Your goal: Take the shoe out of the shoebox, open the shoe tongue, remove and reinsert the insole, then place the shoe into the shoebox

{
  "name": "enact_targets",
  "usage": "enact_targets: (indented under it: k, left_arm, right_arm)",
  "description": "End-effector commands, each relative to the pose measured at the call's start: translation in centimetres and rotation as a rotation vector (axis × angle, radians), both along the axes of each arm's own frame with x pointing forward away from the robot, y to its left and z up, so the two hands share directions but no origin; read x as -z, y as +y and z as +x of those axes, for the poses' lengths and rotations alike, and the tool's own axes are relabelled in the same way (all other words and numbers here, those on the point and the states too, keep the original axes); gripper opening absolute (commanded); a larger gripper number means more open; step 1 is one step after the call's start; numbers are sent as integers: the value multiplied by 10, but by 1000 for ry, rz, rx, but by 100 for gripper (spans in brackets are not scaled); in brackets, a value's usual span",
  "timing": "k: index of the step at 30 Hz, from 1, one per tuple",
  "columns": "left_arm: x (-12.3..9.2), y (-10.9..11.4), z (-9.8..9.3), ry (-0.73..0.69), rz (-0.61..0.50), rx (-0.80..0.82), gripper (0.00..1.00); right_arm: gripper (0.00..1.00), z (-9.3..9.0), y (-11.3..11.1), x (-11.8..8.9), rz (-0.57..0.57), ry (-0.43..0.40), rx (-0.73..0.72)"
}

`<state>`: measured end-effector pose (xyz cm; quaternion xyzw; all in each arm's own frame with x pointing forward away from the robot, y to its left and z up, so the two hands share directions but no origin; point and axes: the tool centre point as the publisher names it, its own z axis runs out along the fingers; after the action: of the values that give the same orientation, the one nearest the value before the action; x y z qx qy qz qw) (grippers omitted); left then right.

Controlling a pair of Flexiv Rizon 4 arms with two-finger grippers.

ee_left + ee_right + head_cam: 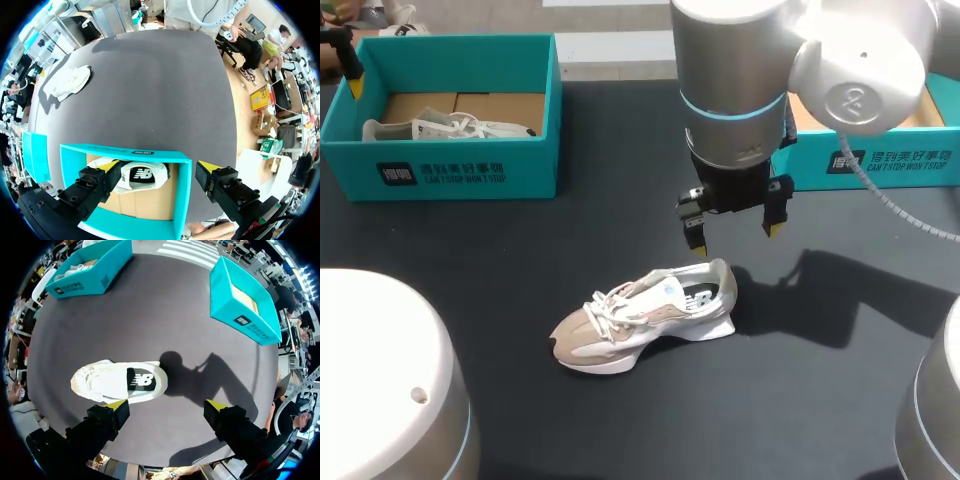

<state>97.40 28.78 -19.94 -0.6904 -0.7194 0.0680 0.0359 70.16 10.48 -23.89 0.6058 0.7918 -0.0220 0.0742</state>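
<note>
A white and beige shoe (645, 315) stands upright in the middle of the black table, toe toward the left. My right gripper (734, 238) hangs open just above and behind its heel; in the right wrist view the shoe (117, 381) lies ahead of the one finger, not between the two of the right gripper (167, 407). My left gripper (160, 172) stands open over the teal shoebox (125, 151) at the table's far left. A second white shoe (142, 175) lies inside that box, under the fingers.
The left shoebox (460, 170) with its shoe (450, 128) stands at the back left. A second teal box (890, 160) stands at the back right, partly behind my right arm. My arms' bases (380, 380) fill the near corners.
</note>
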Motion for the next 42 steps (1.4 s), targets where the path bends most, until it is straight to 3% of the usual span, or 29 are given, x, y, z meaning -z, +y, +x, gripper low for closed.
enact_targets:
  k: [1, 11, 30, 34, 42]
  left_arm:
    - [0, 0, -1, -1, 2, 0, 100]
    - [0, 0, -1, -1, 2, 0, 100]
    - [0, 0, -1, -1, 2, 0, 100]
    - [0, 0, -1, -1, 2, 0, 100]
    - [0, 0, -1, -1, 2, 0, 100]
  right_arm:
    - [100, 3, -7, 8, 66, -22, -307]
    - [100, 14, -18, 2, 268, -85, -919]
    - [100, 16, -19, 3, 241, -70, -941]
    - [100, 12, -36, 2, 403, -219, -1018]
    - [100, 7, -78, 19, 580, -241, -1249]
